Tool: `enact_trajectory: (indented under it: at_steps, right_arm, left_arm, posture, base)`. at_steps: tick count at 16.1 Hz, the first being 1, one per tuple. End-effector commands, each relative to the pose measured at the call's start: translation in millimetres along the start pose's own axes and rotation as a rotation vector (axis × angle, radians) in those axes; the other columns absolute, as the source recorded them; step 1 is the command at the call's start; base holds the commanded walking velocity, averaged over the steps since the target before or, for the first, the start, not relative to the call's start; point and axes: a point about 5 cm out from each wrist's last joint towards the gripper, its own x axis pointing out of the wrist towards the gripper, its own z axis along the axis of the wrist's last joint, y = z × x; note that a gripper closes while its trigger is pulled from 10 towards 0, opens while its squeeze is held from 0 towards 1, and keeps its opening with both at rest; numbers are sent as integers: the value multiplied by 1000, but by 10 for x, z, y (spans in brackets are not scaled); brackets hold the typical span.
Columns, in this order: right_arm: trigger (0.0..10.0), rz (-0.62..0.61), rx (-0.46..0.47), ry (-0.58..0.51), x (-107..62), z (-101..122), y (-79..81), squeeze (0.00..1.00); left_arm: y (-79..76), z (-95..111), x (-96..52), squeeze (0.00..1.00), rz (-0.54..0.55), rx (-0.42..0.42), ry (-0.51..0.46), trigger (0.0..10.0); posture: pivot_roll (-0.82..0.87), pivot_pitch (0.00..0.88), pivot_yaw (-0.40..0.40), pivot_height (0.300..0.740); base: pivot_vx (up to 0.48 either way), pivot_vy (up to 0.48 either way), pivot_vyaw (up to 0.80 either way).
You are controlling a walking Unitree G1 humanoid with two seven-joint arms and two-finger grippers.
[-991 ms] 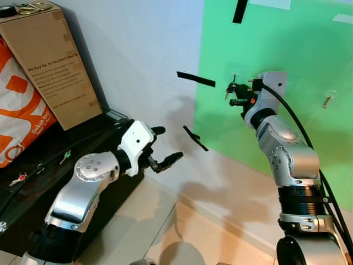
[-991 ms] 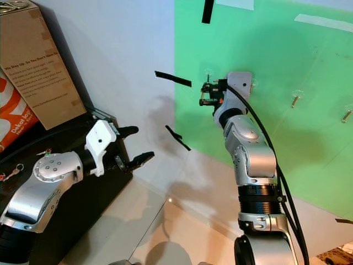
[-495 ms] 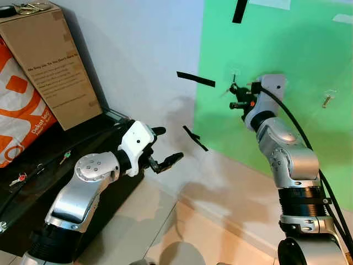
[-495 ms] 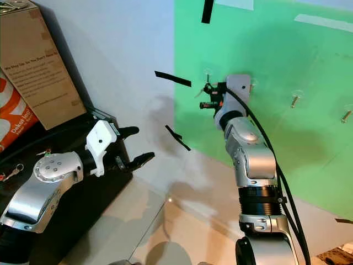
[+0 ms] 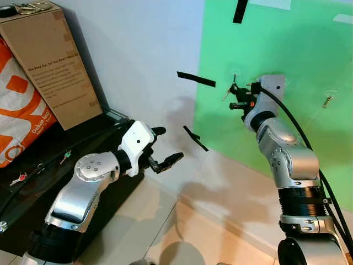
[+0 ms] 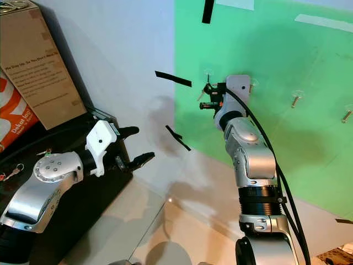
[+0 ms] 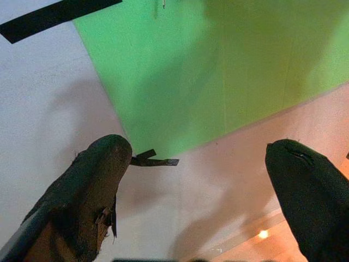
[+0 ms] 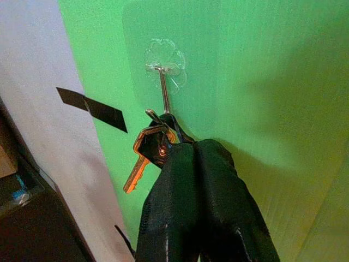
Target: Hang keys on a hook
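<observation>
The right gripper [image 8: 188, 150], closed on the keys [image 8: 148, 148], held them at the hook [image 8: 162, 93]; the ring was already over it, and next came release.

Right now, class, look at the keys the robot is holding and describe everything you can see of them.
The keys are a small metal bunch: one brass-coloured key hangs with its blade slanting downward, with darker pieces on the ring beside it. The right gripper is shut on the bunch. It is held against the green wall panel, right at the lower end of a clear stick-on hook with a thin metal shank.
</observation>
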Motion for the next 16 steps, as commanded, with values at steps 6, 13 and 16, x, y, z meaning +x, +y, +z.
enact_trajectory:
  at_steps: [6,13,16]
  right_arm:
    - [10000,-10,-14,21,-6,-33,-13,0]
    - [10000,73,85,-116,-257,-119,57,1000]
    - [10000,68,68,-106,-317,-161,69,1000]
  left_arm:
    - [-25,32,-4,0,-15,13,-5,10000]
    - [-46,54,19,0,52,-55,-90,10000]
    - [-31,29,-7,0,100,-53,-86,10000]
  posture:
    - [-83,0,51,740]
    - [-94,0,35,740]
    - [-99,0,38,740]
  base:
    - [0,0,0]
    - [0,0,0]
    - [0,0,0]
